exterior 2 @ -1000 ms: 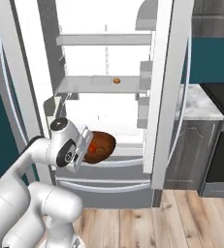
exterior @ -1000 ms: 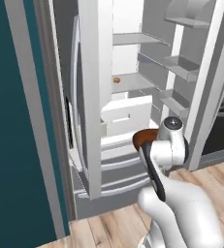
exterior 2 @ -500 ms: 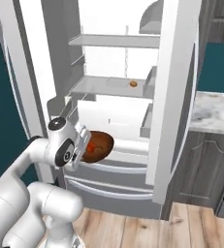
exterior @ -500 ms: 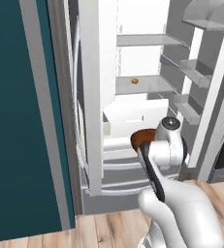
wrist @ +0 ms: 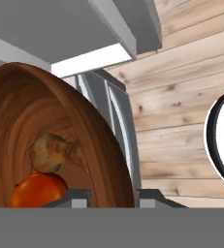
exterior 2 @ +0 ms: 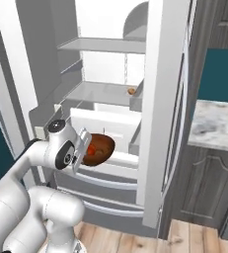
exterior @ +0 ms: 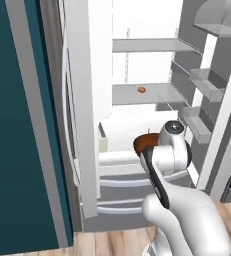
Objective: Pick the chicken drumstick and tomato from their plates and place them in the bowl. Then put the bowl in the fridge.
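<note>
The brown wooden bowl point(wrist: 31, 121) hangs in front of the open fridge point(exterior: 137, 95), at the height of its lower drawers. My gripper point(wrist: 112, 196) is shut on the bowl's rim, one fingertip inside and one outside. Inside the bowl lie the lumpy chicken drumstick point(wrist: 53, 151) and, beside it, the red-orange tomato point(wrist: 38, 189). From the right base view the bowl point(exterior 2: 99, 149) shows tilted next to my gripper point(exterior 2: 82, 148), before the fridge point(exterior 2: 105, 94) with its white shelves. In the left base view the bowl point(exterior: 145, 141) peeks out behind my wrist. The plates are out of view.
A small brown item point(exterior: 142, 89) lies on the middle fridge shelf. Both fridge doors stand open, the right one point(exterior 2: 157, 113) close to my arm. A marble counter point(exterior 2: 216, 123) over dark grey cabinets point(exterior 2: 199, 183) lies to the right. Wooden floor runs below.
Both base views have shifted and the fridge looks nearer: the base has driven. The bowl stays in my gripper at the same place relative to the arm.
</note>
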### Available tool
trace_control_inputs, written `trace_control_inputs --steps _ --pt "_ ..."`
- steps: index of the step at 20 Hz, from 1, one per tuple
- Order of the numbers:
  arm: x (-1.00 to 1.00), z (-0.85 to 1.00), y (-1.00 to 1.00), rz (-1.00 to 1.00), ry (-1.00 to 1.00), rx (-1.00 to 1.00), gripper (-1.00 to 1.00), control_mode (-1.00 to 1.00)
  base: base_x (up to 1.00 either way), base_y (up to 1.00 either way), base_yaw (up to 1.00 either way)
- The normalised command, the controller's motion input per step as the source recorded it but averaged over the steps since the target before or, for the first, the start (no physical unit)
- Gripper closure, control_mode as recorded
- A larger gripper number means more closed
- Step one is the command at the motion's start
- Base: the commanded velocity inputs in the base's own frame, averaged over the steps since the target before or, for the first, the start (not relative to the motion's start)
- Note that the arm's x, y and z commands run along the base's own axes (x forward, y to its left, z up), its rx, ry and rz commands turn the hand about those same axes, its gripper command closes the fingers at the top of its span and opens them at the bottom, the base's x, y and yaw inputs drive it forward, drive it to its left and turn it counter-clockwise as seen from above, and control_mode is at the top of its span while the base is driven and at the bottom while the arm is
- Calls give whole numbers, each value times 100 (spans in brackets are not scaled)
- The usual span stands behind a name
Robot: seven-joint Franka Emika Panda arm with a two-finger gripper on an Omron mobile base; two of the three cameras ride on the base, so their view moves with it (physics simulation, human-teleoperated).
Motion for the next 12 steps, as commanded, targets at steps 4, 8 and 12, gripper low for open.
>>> trace_control_inputs --steps 4,8,12 --pt "0 0 0 0 0 0 100 100 47 -38 14" --pt "0 0 0 0 0 0 100 100 46 -44 10" --pt "0 0 0 0 0 0 100 100 43 -32 8"
